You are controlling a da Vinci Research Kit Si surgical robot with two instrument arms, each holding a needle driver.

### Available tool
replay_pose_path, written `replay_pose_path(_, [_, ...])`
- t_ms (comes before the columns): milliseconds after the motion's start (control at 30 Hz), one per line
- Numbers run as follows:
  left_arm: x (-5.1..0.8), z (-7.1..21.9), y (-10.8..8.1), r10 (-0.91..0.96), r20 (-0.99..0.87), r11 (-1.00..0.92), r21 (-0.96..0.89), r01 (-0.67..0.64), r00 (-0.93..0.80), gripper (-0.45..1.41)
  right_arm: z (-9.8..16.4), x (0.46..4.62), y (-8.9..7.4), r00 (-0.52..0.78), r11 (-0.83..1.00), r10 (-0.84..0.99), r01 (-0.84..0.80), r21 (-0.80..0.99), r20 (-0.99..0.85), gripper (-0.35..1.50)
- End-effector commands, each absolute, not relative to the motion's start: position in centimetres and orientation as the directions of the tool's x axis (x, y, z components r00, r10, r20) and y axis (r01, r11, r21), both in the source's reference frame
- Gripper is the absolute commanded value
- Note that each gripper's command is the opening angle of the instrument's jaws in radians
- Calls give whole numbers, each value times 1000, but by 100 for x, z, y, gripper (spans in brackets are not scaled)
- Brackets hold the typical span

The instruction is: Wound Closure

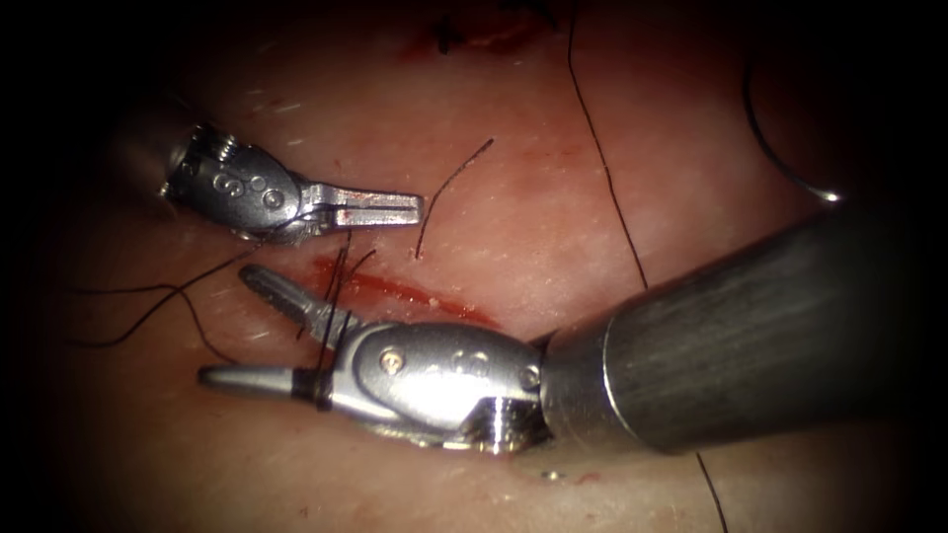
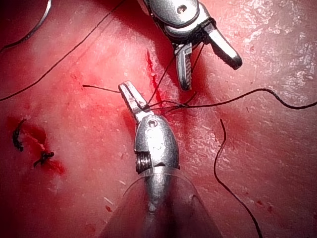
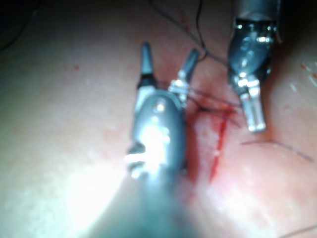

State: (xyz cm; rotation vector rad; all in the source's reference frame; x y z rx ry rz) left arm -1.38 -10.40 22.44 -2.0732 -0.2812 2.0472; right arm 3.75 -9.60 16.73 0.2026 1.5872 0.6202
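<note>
The left end effector lies on the tissue, just left of the top of the cut. Its two jaws are pressed together, and the thread runs out from between them, so it is holding the thread. The thread goes down from there, crosses the cut and is looped around the jaws of the right end effector.

The right end effector comes in from the right and points left. Its jaws are spread wide apart, with the thread wound round them. It holds nothing.

More thread trails off to the left over the tissue. A long piece runs from the top down past the right tool's shaft. A short cut end of thread lies loose just right of the left end effector.

The curved needle rests on the tissue, well to the right of the cut. No tool holds it, and I cannot tell if it is stuck in.

Red fluid fills the cut.
</note>
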Motion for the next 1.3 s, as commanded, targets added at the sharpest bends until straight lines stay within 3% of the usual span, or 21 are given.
replay_pose_path(33, [-148,2243,-1055,288,-957,-958,-288,-13,21,-45,1674,382,-969,-132,830,487,-237,504,-863,100])
replay_pose_path(500, [-128,2236,-1077,283,-958,-959,-284,-8,47,-45,1698,350,-962,-113,771,445,-457,444,-888,97])
replay_pose_path(700, [-121,2235,-1087,281,-959,-959,-282,-15,43,-45,1710,331,-961,-106,682,511,-554,477,-853,97])
replay_pose_path(967, [-121,2229,-1104,278,-960,-960,-279,-14,45,-45,1723,335,-968,-255,398,708,-627,670,-659,105])
replay_pose_path(1300, [-121,2224,-1113,278,-960,-960,-279,-8,35,-45,1730,328,-960,-366,237,724,-664,709,-585,112])
